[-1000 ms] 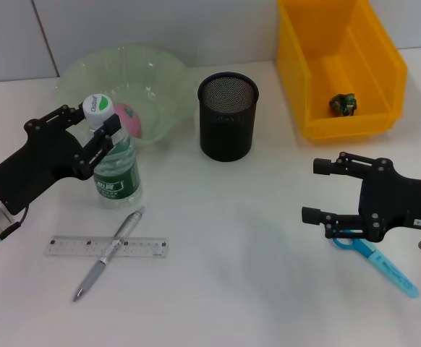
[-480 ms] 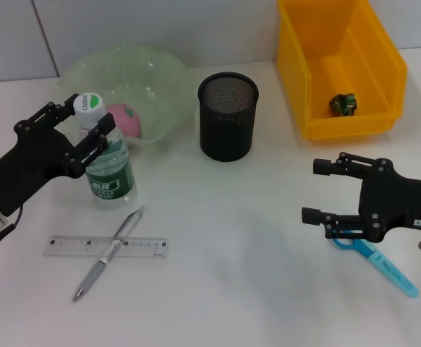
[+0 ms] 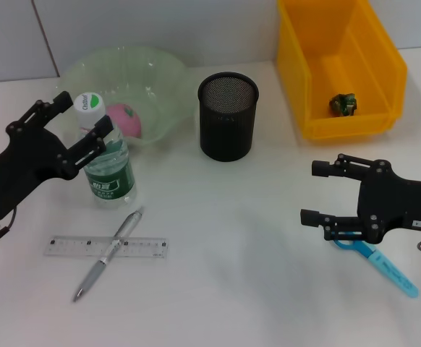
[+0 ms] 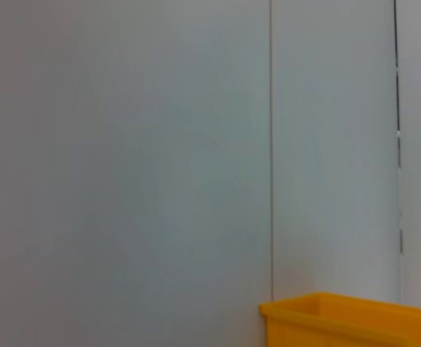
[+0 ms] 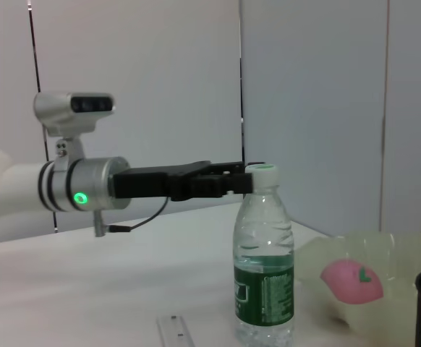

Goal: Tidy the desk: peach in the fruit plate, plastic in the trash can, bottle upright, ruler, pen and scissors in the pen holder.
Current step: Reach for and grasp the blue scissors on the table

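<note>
Scissors (image 3: 373, 256) lay nearest, well to the right of the pen holder (image 3: 227, 116), their blue handles under the right gripper (image 3: 319, 194), whose fingers were spread and held nothing. Left of the holder and nearer than it, a pen (image 3: 109, 253) lay crossed over a ruler (image 3: 105, 247). Closer to the holder, the bottle (image 3: 103, 155) stood upright; the left gripper (image 3: 80, 123) was at its cap, fingers parted on either side, released. Just left of the holder, the peach (image 3: 127, 119) sat in the fruit plate (image 3: 124, 69). Right of the holder, crumpled plastic (image 3: 343, 103) lay in the yellow trash can (image 3: 370, 119).
</note>
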You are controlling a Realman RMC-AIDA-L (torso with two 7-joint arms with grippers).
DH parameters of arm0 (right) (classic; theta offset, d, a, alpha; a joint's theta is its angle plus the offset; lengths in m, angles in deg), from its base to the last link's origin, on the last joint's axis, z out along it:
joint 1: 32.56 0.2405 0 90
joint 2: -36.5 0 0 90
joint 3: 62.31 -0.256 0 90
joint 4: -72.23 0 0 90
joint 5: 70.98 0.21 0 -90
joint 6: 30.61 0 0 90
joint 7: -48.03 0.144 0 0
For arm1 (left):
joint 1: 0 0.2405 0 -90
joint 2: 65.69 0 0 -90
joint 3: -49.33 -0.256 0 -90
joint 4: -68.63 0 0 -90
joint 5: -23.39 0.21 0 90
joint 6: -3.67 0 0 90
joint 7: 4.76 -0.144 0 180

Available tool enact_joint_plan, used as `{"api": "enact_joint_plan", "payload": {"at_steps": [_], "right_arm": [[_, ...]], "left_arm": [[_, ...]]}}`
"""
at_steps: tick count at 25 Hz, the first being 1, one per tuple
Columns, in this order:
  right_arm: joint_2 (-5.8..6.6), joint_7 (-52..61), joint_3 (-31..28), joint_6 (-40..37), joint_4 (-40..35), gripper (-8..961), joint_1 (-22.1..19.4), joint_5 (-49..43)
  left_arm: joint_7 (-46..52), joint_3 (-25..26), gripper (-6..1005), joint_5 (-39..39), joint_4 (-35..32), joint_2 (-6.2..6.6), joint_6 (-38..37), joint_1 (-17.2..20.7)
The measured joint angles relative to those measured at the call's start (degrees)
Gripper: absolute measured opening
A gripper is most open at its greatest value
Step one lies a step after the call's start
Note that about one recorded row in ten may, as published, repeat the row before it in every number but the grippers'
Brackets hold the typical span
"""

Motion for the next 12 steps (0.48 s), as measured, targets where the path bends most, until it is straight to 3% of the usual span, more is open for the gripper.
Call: {"api": "enact_joint_plan", "payload": {"at_steps": [5, 8, 12], "right_arm": [[0.12, 2.5, -0.8, -0.4, -0.5, 824, 0.0, 0.2], [0.51, 6.2, -1.2, -0.1, -1.6, 824, 0.2, 0.3], [0.57, 10.7, -1.6, 0.3, -4.2, 823, 0.9, 0.3]], "left_arm": [[0.4, 1.1, 785, -0.2, -0.2, 0.31, -2.7, 2.4], [0.5, -0.4, 786, 2.2, -3.7, 0.58, -7.8, 7.0], [1.9, -3.1, 783, 7.7, -8.8, 0.64, -9.0, 10.7]]}}
